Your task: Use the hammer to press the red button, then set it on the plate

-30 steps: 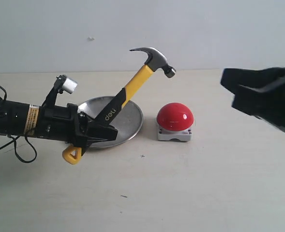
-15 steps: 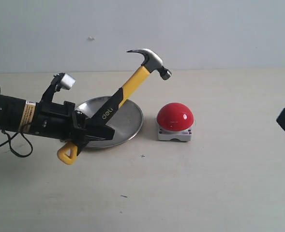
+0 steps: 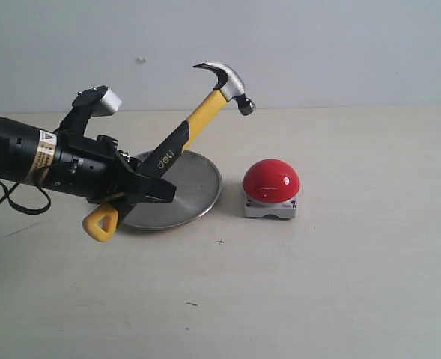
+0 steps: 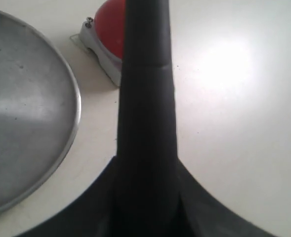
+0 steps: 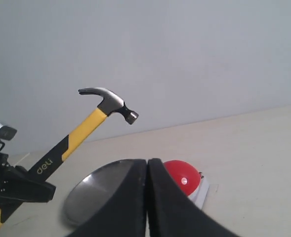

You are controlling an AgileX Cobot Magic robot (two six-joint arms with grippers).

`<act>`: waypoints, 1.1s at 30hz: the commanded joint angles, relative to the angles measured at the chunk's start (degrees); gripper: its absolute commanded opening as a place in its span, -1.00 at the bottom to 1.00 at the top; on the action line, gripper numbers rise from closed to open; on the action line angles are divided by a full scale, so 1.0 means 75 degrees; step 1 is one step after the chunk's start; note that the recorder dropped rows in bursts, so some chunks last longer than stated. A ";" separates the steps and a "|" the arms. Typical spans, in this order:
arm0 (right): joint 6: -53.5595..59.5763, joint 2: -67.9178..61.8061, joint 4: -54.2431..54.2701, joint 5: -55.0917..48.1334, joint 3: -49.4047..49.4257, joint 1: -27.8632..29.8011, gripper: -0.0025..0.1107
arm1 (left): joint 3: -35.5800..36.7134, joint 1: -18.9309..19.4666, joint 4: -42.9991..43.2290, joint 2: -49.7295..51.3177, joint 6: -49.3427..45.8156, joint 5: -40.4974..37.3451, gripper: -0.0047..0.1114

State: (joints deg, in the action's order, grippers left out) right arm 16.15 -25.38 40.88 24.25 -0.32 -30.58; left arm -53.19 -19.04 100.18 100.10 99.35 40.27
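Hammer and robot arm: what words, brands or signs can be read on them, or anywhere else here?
"deli": white letters on the black part of the hammer handle.
Warning triangle: on the yellow sticker on the left arm; the print below it is too small to read.
No writing shows on the button or the plate.
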 commanded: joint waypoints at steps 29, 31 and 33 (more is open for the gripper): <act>0.0038 0.0054 -0.0060 -0.0664 0.0043 -0.0013 -0.96 | 0.0887 -0.4961 -0.0805 -0.1613 0.2985 -0.6969 -0.92; 0.0038 0.0054 -0.0060 -0.0664 0.0043 -0.0013 -0.96 | 0.0893 -0.5329 -0.1144 -0.1565 0.2985 -0.7703 -0.92; 0.0038 0.0054 -0.0060 -0.0664 0.0043 -0.0013 -0.96 | 0.0893 -0.5683 -0.1352 -0.1548 0.2968 -0.8407 -0.92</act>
State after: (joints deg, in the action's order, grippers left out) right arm 16.15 -25.38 40.88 19.34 -0.32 -30.58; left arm -46.03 -58.53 92.52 88.96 121.36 -13.00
